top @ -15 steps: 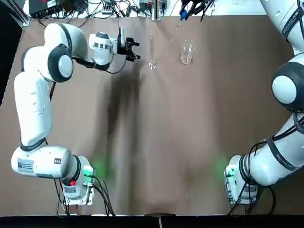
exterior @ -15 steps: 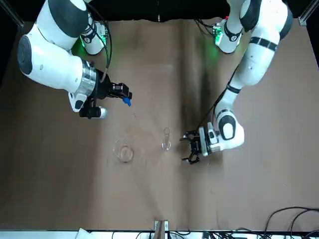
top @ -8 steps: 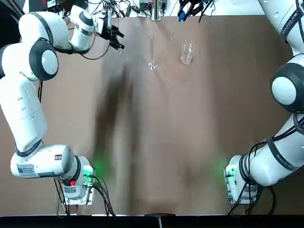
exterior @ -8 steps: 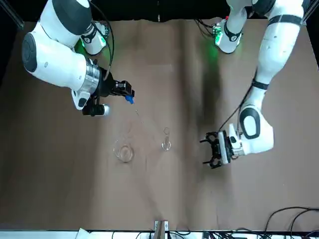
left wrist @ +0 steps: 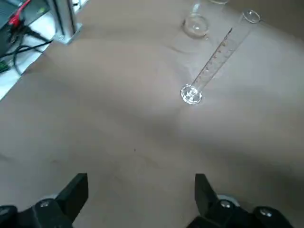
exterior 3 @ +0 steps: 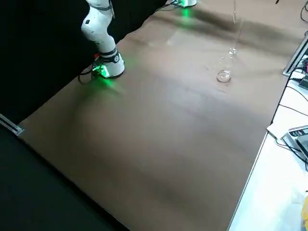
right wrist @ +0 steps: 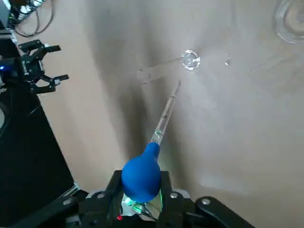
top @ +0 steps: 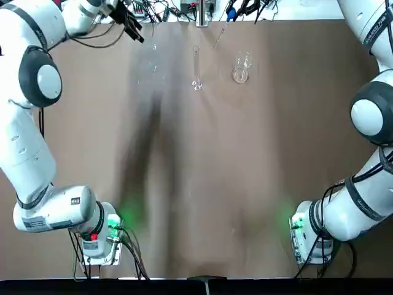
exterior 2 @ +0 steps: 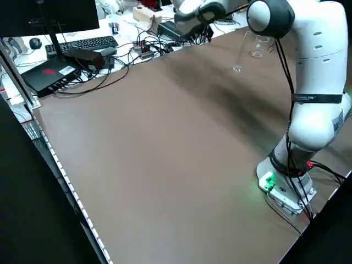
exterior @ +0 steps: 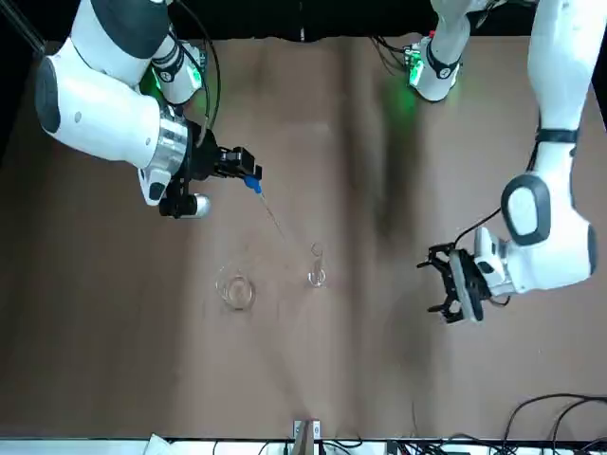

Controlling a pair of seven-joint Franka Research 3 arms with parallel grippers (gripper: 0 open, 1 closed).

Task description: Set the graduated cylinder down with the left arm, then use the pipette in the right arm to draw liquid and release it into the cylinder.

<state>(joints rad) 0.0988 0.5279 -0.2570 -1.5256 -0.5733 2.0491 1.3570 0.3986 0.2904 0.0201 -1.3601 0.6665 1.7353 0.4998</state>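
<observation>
Graduated cylinder (left wrist: 217,58): one, clear, upright on its round foot on the table (top: 245,184), far side, near the middle; released, nothing gripping it. Left gripper (exterior: 442,282): fingers wide apart, holding nothing; it has drawn off farther left over the last second, leaving more room beside the cylinder. The setting-down may thus be counted as done. Right gripper (exterior: 254,172): clamped on the blue bulb of the pipette (right wrist: 162,122), at the far side, right of the cylinder. Pipette: aslant, bulb higher, tip pointing down and leftward; it has swung toward the cylinder, its tip nearer the glass than before, yet apart from it. Beaker (top: 241,74): one, clear, short, standing just right of the cylinder, presumably the liquid's source. Contents of pipette and beaker: cannot tell. Next requirement, by judgement: steeper pipette, tip over the cylinder's mouth, to release; hazard, knocking the slender cylinder.
</observation>
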